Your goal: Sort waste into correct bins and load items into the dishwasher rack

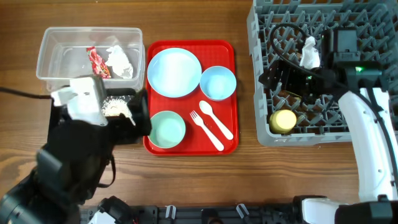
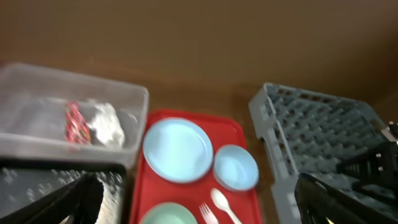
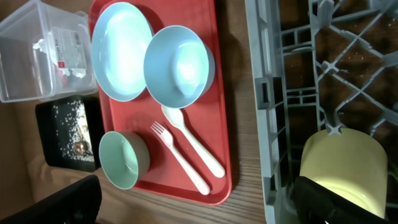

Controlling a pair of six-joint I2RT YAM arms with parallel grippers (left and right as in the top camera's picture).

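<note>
The clear tub (image 1: 43, 62) at the back left holds a red wrapper (image 1: 98, 62) and a white tissue (image 1: 121, 61). The black tray (image 1: 121, 94) in front of it holds crumbly scraps (image 1: 114, 107). On the red serving tray (image 1: 233, 127) lie the pale blue plate (image 1: 174, 71), blue bowl (image 1: 217, 83), mint bowl (image 1: 166, 129), white fork (image 1: 206, 130) and spoon (image 1: 214, 118). The yellow cup (image 1: 283, 120) lies in the grey rack (image 1: 261, 37). My left gripper (image 1: 138, 113) is open and empty over the black tray's right end. My right gripper (image 1: 277, 78) is open above the rack, the cup (image 3: 342, 168) beside its right finger.
My left arm covers most of the black tray and the table's front left corner. My right arm reaches in from the front right across the rack. Bare wood table (image 1: 249, 174) runs between the red tray and the rack and along the front edge.
</note>
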